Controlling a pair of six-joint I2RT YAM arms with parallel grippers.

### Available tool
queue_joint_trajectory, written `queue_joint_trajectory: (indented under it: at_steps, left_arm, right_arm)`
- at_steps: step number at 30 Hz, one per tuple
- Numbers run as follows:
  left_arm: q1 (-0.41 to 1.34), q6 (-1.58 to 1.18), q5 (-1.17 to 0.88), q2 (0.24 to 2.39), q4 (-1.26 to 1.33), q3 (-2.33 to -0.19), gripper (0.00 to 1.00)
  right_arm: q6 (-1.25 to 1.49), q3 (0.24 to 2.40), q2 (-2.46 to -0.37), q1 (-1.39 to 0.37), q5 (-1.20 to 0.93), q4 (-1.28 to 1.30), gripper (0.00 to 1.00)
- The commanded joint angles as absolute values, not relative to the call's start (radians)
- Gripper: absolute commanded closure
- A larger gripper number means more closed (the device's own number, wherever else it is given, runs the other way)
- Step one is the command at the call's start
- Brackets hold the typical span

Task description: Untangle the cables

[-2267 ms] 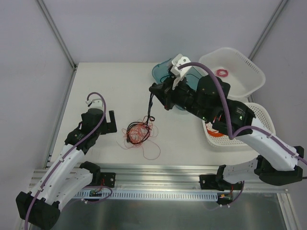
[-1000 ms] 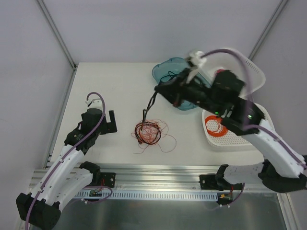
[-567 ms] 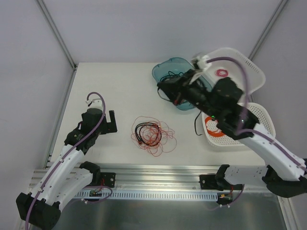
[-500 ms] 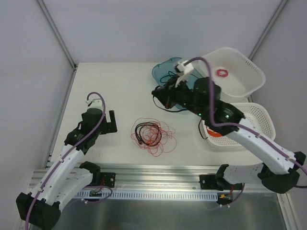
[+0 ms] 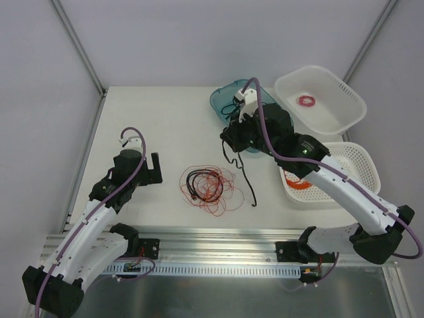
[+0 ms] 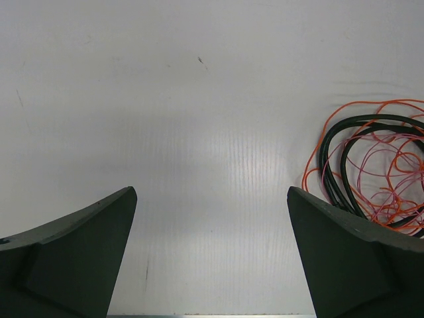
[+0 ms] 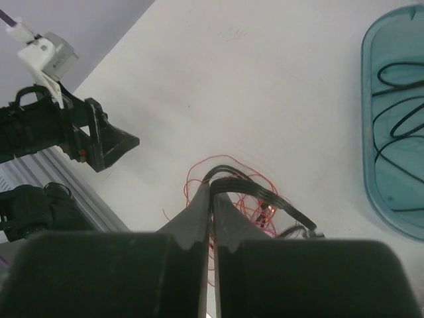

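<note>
The cables lie mid-table as a loose tangle (image 5: 209,186) of thin red wires with a black cord looped through it; the left wrist view shows this tangle (image 6: 371,165) at its right edge. A separate black cord (image 5: 244,175) hangs from my right gripper (image 5: 228,141), which is up above the table right of the tangle and shut on it. The cord's free end trails down to the table. In the right wrist view the jaws (image 7: 213,186) are pressed together on that blurred black cord (image 7: 271,192). My left gripper (image 5: 154,168) rests left of the tangle, open and holding nothing (image 6: 211,193).
A teal tray (image 5: 222,93) holding black cables sits at the back behind the right gripper. A white basket (image 5: 344,89) with a small pink ring is back right. A second white basket (image 5: 364,165) with an orange coil stands at the right.
The right gripper pulled a black cord up and out of the tangle, then came down and slightly right. The cord now hangs beside the tangle. The left arm stayed still.
</note>
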State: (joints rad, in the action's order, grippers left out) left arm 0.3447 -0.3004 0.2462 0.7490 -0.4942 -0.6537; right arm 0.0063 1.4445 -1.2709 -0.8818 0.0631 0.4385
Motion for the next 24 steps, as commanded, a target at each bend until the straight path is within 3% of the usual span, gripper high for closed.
queue_joint_trajectory:
  at_steps: [1,12,24]
  left_arm:
    - [0.333,-0.291,0.241,0.747,-0.469,-0.647,0.01]
    - [0.333,-0.291,0.238,0.747,-0.469,-0.647,0.01]
    - [0.333,-0.288,0.233,0.747,-0.466,-0.647,0.01]
  right_arm:
    - [-0.076,1.602,-1.275,-0.882,0.046,0.455,0.99]
    - [-0.331,1.983,-1.351,-0.767,0.092,0.477,0.99]
    - [-0.273,2.028,-1.486,-0.490,-0.066,0.206,0.99]
